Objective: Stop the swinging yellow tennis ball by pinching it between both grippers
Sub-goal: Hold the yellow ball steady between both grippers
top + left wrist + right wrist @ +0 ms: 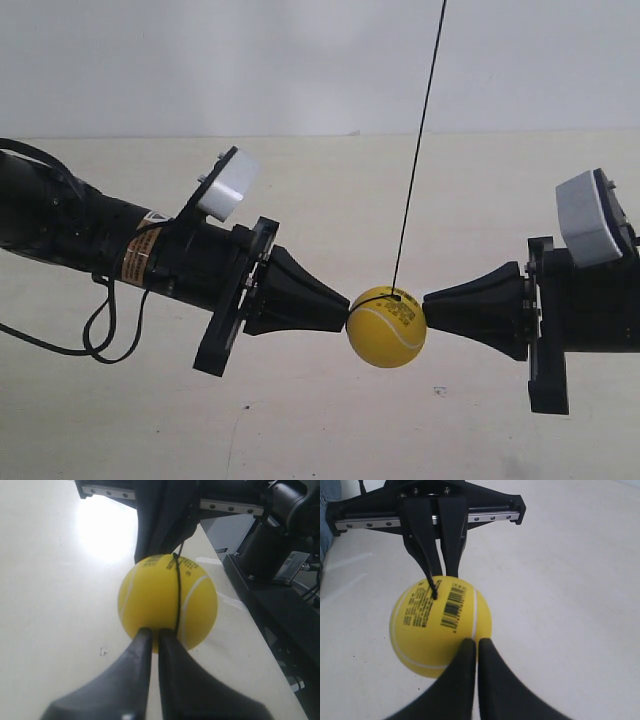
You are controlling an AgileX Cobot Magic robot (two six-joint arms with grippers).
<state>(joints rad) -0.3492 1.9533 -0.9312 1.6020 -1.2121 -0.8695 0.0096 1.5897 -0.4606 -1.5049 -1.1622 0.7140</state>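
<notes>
The yellow tennis ball [386,335] hangs on a thin dark string [420,150] above the pale table, held between two black wedge tips. The left gripper [345,308], on the arm at the exterior view's left, is shut and its tip touches the ball's side. From the opposite side the right gripper [427,300] is shut too, its tip against the ball. In the left wrist view the ball [167,600] sits right at the left gripper [155,632]. In the right wrist view the ball [440,625] shows its barcode print, with the right gripper [476,642] touching it.
A pale table [300,430] lies under both arms. A black cable loop [100,330] hangs below the arm at the exterior view's left. Grey box modules [228,185] [588,218] sit on the wrists. Dark equipment [280,605] stands past the table edge.
</notes>
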